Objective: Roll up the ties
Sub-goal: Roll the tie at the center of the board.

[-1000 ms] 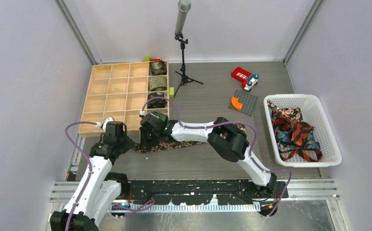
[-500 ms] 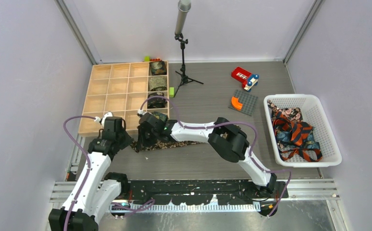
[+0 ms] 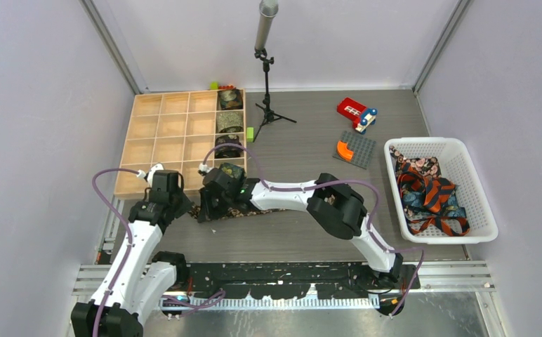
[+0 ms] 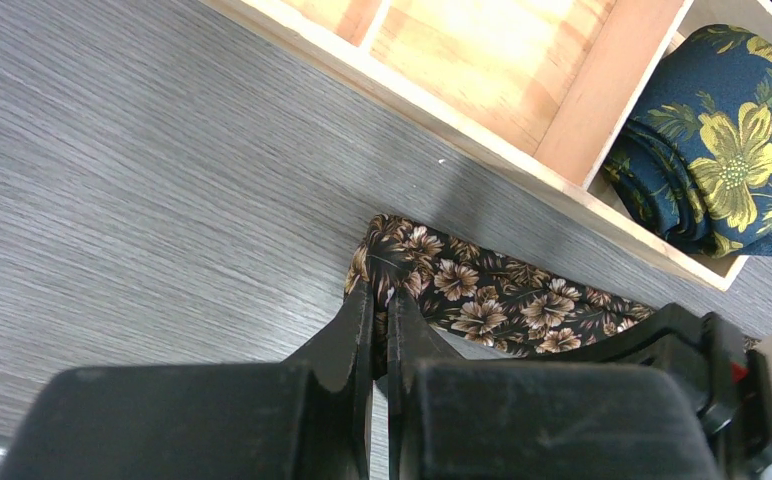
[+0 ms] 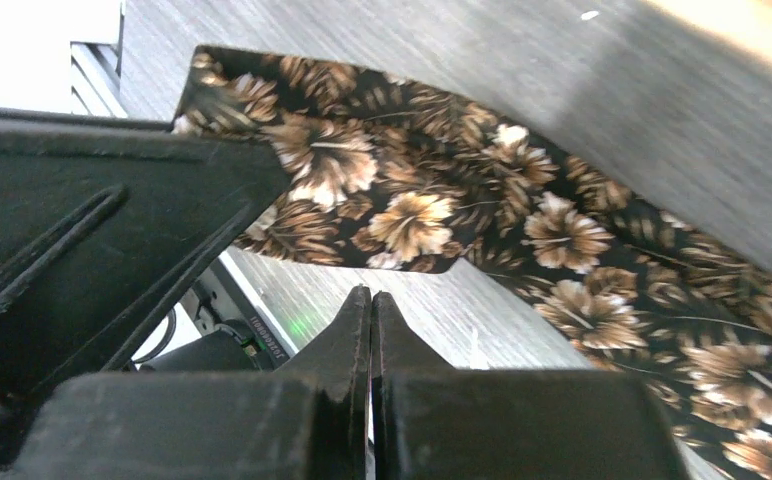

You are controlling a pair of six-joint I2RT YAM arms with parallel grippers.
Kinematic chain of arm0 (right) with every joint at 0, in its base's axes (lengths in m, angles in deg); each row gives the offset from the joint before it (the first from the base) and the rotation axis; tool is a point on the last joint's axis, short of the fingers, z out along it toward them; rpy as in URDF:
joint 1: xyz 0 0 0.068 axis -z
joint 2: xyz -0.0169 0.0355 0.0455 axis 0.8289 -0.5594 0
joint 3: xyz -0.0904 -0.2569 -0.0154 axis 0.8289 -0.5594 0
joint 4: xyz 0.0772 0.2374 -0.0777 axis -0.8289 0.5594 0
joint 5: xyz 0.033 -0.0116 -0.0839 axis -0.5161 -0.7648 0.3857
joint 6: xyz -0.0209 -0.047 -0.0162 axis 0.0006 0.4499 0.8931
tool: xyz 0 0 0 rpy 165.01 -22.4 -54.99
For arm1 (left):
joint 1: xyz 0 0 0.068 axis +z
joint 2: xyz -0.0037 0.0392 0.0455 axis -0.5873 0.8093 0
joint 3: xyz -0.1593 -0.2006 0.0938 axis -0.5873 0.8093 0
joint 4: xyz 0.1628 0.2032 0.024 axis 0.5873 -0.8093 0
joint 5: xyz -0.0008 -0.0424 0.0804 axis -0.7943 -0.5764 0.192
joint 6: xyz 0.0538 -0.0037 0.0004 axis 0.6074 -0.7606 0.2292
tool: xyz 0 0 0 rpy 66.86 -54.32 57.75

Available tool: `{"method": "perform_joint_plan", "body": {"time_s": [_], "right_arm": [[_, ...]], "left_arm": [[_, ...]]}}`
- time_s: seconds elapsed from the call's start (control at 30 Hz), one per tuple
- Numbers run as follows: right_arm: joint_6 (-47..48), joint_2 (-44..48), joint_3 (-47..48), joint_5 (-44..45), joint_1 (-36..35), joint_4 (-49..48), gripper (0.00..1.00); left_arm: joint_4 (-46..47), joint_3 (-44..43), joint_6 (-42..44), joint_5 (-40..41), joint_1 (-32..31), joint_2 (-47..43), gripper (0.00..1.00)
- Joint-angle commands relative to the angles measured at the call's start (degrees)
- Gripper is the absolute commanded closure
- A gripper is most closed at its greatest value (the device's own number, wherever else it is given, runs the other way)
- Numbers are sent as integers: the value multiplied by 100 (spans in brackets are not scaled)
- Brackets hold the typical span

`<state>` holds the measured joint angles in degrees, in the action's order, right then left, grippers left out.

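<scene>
Two end effectors meet above the bench [image 3: 296, 239] just in front of the near right corner of the wooden tray [image 3: 157, 128].

Left end effector [image 4: 377, 298]: jaws closed, with the tips raised above the bench at the end of the brown floral tie [image 4: 492, 300]. I cannot tell whether any fabric is caught between them.

Right end effector [image 5: 370, 298]: jaws pressed flat together, tips just short of the tie's folded edge. No grip is visible.

The brown floral tie lies flat on the bench along the tray's near wall, and it runs rightward past the tray's corner.

All four compartments in the tray's right-hand column hold a coiled tie. The nearest coil [image 4: 722, 150] is dark blue with yellow flowers.

Well to the right of the tray, a white basket [image 3: 468, 151] holds loose ties [image 3: 430, 193], red-orange striped and patterned.

A microphone stand [image 3: 267, 77] stands beyond the tray's far right corner.
</scene>
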<state>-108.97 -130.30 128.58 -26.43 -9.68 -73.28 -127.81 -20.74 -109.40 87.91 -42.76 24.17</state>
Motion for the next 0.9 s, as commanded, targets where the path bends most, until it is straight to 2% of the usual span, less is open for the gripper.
{"method": "perform_joint_plan", "body": {"time_s": [0.0,0.4,0.6,0.7,0.87], "right_arm": [[46,-112,354,-129,-52,-208,99],[294,-530,684,-337,237,-119,99],[643,-9,353,-1045,75,-2,99],[578,432,-61,-905,90,-129,99],[248,581,-65,-352,334,162,100]], "left_arm": [[34,-117,65,131,-28,-85,100],[27,-149,146,159,-27,20,100],[57,-155,171,185,-25,45,100],[54,-153,173,189,-25,41,100],[30,-164,164,196,-29,12,100]]}}
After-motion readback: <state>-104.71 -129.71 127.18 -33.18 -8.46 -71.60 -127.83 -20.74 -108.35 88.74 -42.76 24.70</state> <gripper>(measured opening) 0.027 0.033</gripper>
